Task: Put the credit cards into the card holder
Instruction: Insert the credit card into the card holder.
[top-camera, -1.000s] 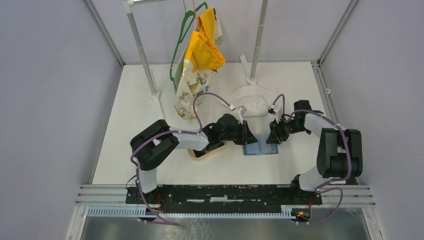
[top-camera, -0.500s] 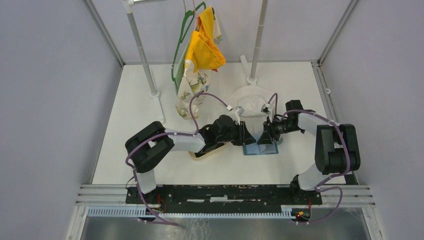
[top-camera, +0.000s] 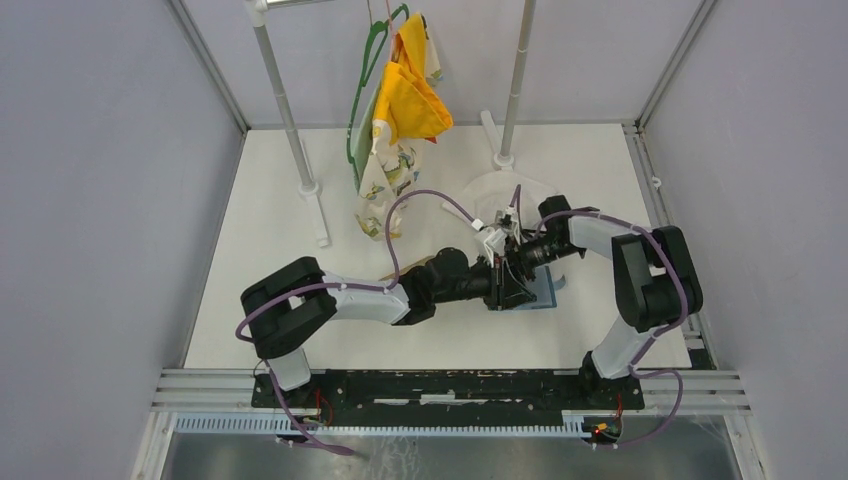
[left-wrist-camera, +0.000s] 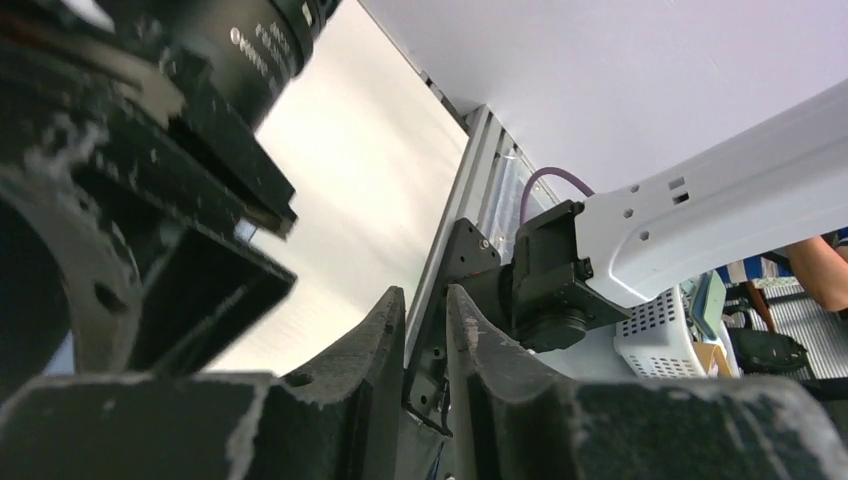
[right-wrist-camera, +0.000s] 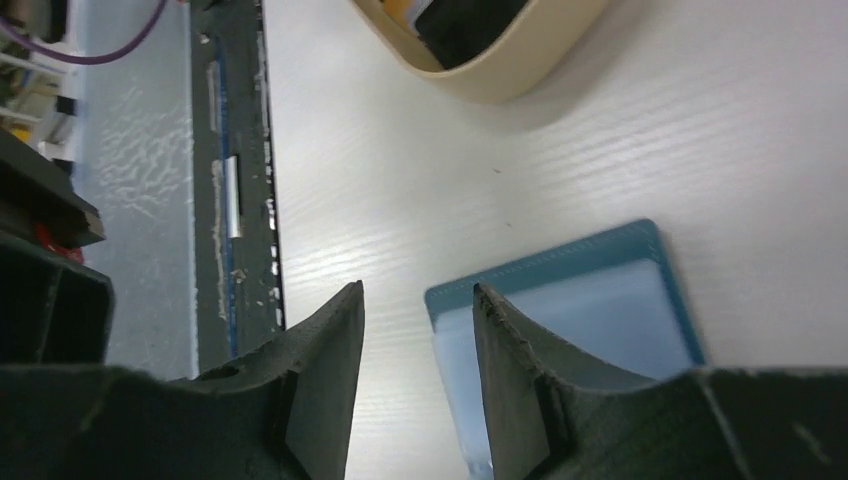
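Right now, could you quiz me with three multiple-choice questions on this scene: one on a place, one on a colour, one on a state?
1. Where is the wallet?
A. in a drawer
B. flat on the table
C. on the floor

2. What colour is the tray?
A. red
B. green
C. tan

3. How is the right tool?
A. open, with nothing in it
B. shut on a card
C. shut on the wallet

Answers:
1. B, as the right wrist view shows the wallet lying open on the white tabletop.
2. C, as its rim and wall are tan in the right wrist view.
3. A, as there is a gap between its fingers and only the table and the wallet's edge show through it.
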